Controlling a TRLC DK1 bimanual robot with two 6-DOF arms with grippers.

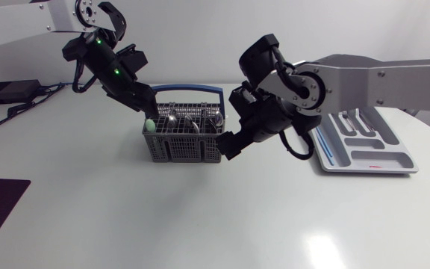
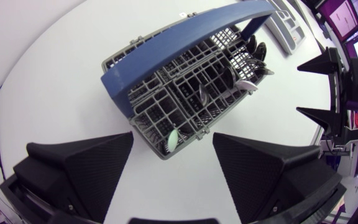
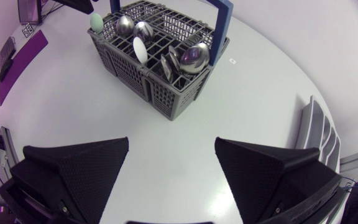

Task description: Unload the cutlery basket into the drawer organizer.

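Mark (image 3: 232, 60) beside cutlery basket (image 3: 166, 93) is too small to read.

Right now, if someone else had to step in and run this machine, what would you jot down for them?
Left gripper: open, empty, over the basket corner by a pale green piece.
Right gripper: open, empty, beside the basket's other end.
Spoons and other cutlery stand in the basket. The drawer organizer lies at my right; its contents are unclear.
Done: nothing I can confirm.
Left: carry each piece to the organizer.
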